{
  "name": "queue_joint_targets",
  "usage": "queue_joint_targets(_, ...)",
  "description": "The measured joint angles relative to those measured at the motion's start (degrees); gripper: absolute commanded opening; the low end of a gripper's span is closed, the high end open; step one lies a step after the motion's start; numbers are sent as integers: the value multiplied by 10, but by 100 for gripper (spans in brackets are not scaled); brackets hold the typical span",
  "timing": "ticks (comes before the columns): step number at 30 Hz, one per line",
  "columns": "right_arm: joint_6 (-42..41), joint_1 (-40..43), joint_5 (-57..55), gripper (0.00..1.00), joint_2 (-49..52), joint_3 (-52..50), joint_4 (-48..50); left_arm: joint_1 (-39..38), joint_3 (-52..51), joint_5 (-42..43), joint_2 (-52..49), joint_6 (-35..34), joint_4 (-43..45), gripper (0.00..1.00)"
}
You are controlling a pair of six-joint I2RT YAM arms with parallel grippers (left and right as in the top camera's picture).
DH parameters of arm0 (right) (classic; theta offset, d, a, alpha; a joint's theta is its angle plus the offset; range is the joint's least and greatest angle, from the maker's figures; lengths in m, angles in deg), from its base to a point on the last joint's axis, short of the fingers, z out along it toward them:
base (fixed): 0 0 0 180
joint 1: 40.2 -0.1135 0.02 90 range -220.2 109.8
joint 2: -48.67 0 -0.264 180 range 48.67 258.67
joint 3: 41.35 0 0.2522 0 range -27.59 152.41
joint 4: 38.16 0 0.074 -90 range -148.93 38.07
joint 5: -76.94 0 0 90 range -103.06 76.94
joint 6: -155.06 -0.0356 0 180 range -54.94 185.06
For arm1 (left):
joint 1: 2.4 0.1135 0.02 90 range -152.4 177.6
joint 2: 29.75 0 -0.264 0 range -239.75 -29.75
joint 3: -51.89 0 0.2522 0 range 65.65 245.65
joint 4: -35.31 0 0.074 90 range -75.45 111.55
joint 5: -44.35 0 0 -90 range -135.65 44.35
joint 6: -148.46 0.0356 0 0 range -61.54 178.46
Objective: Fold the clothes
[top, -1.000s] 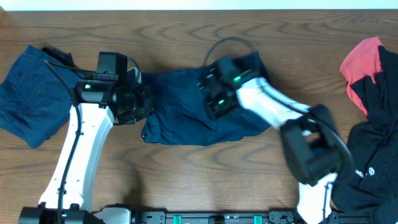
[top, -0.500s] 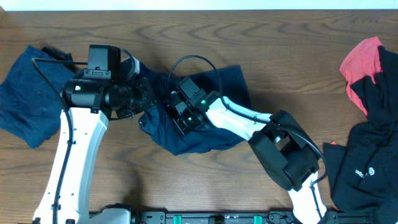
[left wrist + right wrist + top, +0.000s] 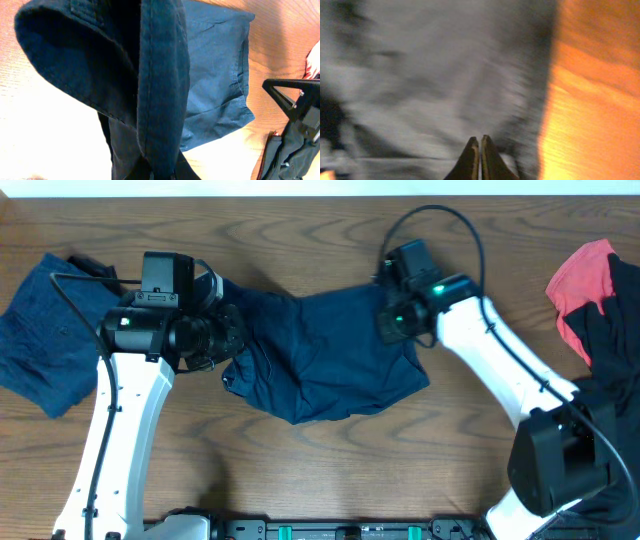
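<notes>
The shorts [image 3: 330, 370] lie stretched between both arms, their long axis running straight from the left gripper [image 3: 228, 348], pinching one end, to the right gripper [image 3: 479, 149], tips pressed together, empty above the other

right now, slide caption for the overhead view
Navy shorts spread at centre; blue garment left, red garment and black garment right

You have the navy shorts [image 3: 330, 360] spread on the counter [image 3: 300, 470], your left gripper [image 3: 228, 342] at their left edge, your right gripper [image 3: 390, 322] at their far-right corner.
</notes>
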Motion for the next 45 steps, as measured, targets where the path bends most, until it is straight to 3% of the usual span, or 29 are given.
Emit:
queue_joint_targets(4, 2, 33, -16, 1, 14, -49, 15, 0, 0, 0, 0, 0, 0, 6)
queue_joint_targets(12, 4, 48, -11, 3, 15, -194, 137, 0, 0, -2, 0, -19, 18, 6)
queue_joint_targets(17, 6, 44, 4, 3, -2, -229, 193, 0, 0, 1, 0, -42, 38, 6)
queue_joint_targets(25, 5, 21, 17, 3, -10, -244, 203, -12, 0, 26, 0, -95, 97, 6)
queue_joint_targets(35, -4, -34, 30, 2, -12, -247, 202, -135, 0, 38, -13, -154, 196, 6)
queue_joint_targets(45, -12, -51, 37, 3, -12, -248, 201, -253, 0, 13, -125, -175, 234, 6)
